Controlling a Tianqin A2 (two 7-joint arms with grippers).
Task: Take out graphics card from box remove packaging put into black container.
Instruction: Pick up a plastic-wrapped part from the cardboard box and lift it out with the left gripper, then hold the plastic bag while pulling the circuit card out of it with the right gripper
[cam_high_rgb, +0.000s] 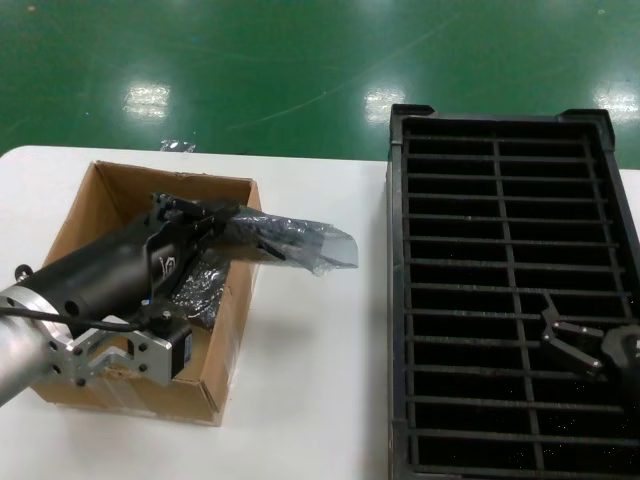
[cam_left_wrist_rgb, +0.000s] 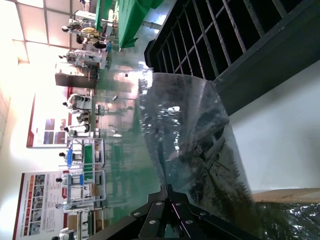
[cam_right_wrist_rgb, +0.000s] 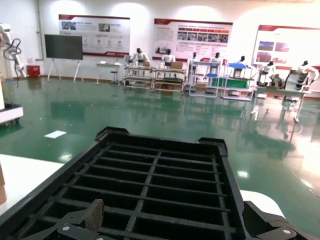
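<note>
White table on green shop floor. Black container on its right side, right gripper open, hovering above its slots. Box on its left; left gripper clamped on bagged graphics card, poking past box rim.

White table carries box (brown) and black container.

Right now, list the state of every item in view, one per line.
cardboard box: open, upright on table.
bagged graphics card: lifted, tilted over the box rim, still in its bag.
left gripper: shut on the bag.
black crate: slots empty.
right gripper: open, over the crate.
</note>
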